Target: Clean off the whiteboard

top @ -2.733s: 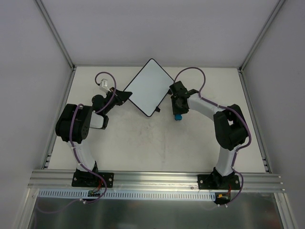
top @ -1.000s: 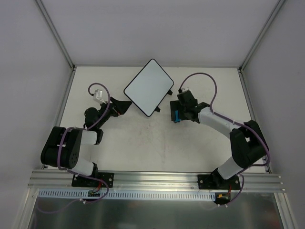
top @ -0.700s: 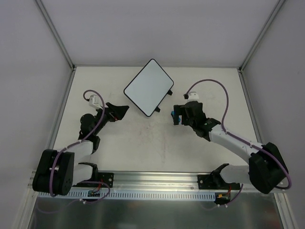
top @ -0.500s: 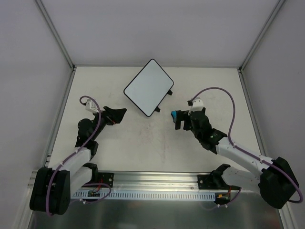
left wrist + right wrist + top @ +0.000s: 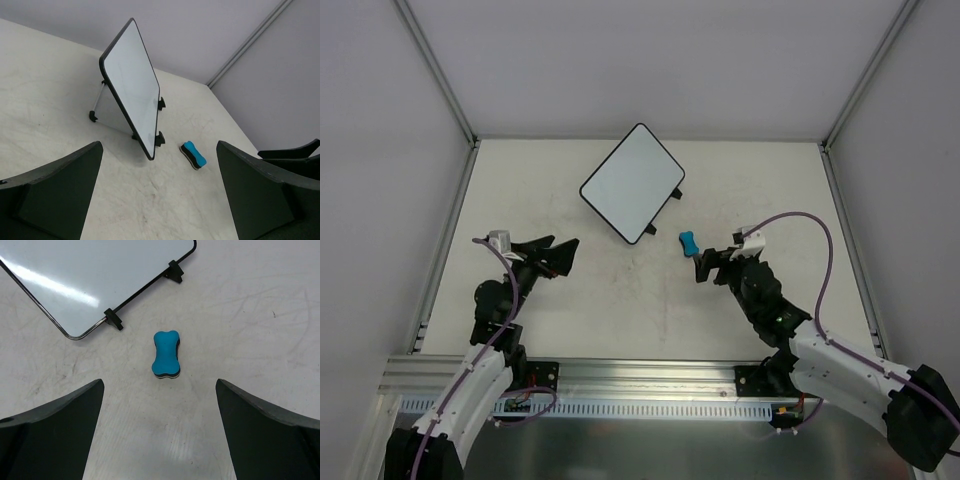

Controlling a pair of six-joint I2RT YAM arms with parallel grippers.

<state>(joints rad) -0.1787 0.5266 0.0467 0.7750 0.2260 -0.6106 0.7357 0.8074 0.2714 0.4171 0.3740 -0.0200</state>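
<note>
The whiteboard (image 5: 632,183) stands tilted on a small prop at the back middle of the table, and its white face looks clean (image 5: 132,95) (image 5: 90,275). A small blue eraser (image 5: 688,243) lies flat on the table just right of the board's near corner (image 5: 193,154) (image 5: 166,354). My right gripper (image 5: 713,258) hovers open just short of the eraser, apart from it (image 5: 160,381). My left gripper (image 5: 558,252) is open and empty, well to the left of the board and facing it (image 5: 160,145).
The pale tabletop (image 5: 620,300) is bounded by grey walls with aluminium posts (image 5: 440,80) at the back corners. A metal rail (image 5: 650,375) carrying both arm bases runs along the near edge.
Both arms have drawn back a little from the board. The right gripper has backed off the eraser, which stays where it lay. Both grippers stay open.
</note>
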